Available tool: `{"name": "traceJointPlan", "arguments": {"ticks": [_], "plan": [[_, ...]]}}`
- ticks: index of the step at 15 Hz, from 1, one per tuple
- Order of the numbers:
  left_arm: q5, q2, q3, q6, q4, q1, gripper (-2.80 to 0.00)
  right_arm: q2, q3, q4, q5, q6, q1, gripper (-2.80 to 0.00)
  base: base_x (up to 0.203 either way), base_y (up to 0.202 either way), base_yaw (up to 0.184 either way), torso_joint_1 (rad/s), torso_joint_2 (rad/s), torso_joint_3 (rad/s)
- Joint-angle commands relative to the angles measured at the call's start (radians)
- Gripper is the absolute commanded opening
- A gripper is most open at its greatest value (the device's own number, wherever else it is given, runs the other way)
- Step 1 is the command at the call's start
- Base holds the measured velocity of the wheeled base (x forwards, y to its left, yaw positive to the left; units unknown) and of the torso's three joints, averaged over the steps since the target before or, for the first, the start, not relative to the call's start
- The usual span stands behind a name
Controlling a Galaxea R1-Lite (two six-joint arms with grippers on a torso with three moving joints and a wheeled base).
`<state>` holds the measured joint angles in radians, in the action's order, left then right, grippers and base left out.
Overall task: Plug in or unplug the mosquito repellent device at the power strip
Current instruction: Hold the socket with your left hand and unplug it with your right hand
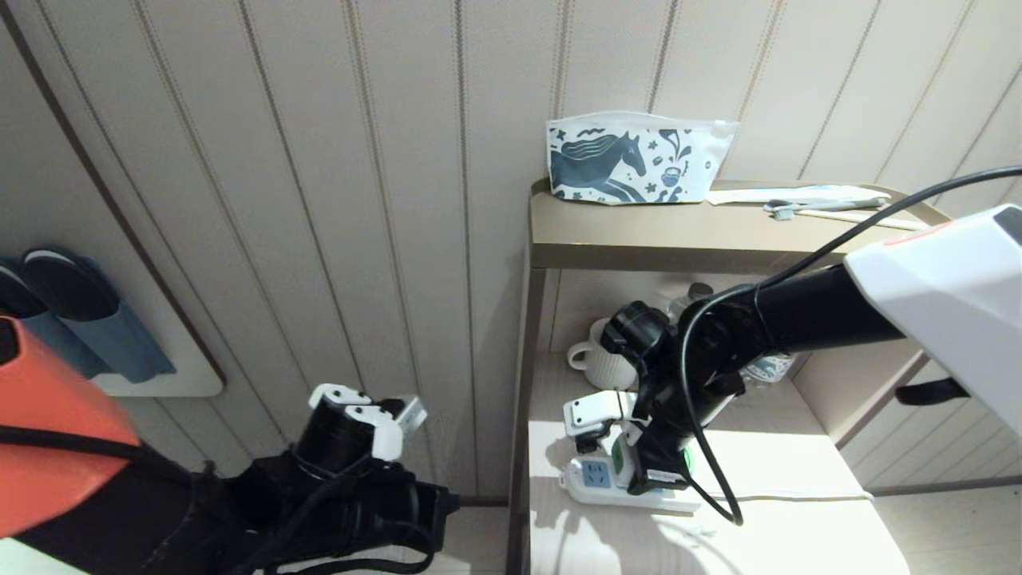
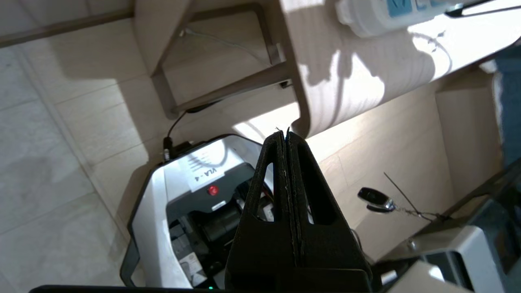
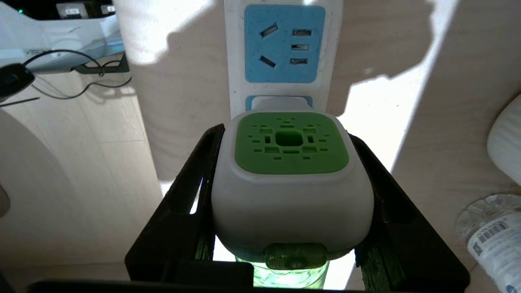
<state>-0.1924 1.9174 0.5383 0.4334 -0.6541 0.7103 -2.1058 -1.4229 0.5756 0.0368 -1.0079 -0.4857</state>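
The mosquito repellent device (image 3: 291, 171), a white head with a green vented face and a green bottle below, sits between the black fingers of my right gripper (image 3: 287, 136), which is shut on its sides. Its back rests against a socket face of the white power strip (image 3: 285, 44); the prongs are hidden. A free light-blue socket shows just beyond it. In the head view the right gripper (image 1: 639, 455) covers most of the device over the power strip (image 1: 595, 479) on the lower shelf. My left gripper (image 2: 286, 136) is shut and empty, low beside the shelf unit.
The shelf unit's top (image 1: 639, 231) carries a horse-print pouch (image 1: 639, 156) and a toothbrush (image 1: 822, 206). A white mug (image 1: 595, 359) and a water bottle (image 3: 492, 236) stand behind the strip. Slippers (image 1: 72, 311) hang at left. A key fob (image 2: 372, 197) lies on the floor.
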Motion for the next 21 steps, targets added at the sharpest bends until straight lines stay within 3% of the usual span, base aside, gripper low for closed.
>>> {"name": "traceJointPlan", "arguments": {"ticks": [1,4,11,15,18,21], "plan": [[0.100,0.131,0.065,0.006,-0.034,0.100,-2.80,-0.020,-0.001,-0.022,0.003,-0.005,-0.001,-2.80,0.000,0.000,0.000,0.000,0.00,0.000],[0.220,0.177,0.057,-0.001,-0.212,0.218,-2.80,-0.034,-0.002,-0.028,0.004,-0.001,-0.001,-2.80,0.000,0.000,0.000,0.000,0.00,0.000],[0.581,0.245,-0.010,-0.040,-0.453,0.438,-2.80,-0.064,-0.024,-0.028,0.022,0.002,0.003,-2.80,0.000,0.000,0.000,0.000,0.00,0.000],[0.704,0.382,0.068,-0.138,-0.598,0.469,-2.80,-0.074,-0.042,-0.043,0.055,0.015,0.012,-2.80,0.000,0.000,0.000,0.000,0.00,0.000],[0.858,0.475,0.154,-0.214,-0.704,0.475,-2.80,-0.071,-0.036,-0.045,0.055,0.015,0.019,-2.80,0.000,0.000,0.000,0.000,0.00,0.000],[0.883,0.520,0.214,-0.236,-0.724,0.476,-2.80,-0.074,-0.036,-0.045,0.055,0.017,0.021,-2.80,0.000,0.000,0.000,0.000,0.00,0.000]]}}
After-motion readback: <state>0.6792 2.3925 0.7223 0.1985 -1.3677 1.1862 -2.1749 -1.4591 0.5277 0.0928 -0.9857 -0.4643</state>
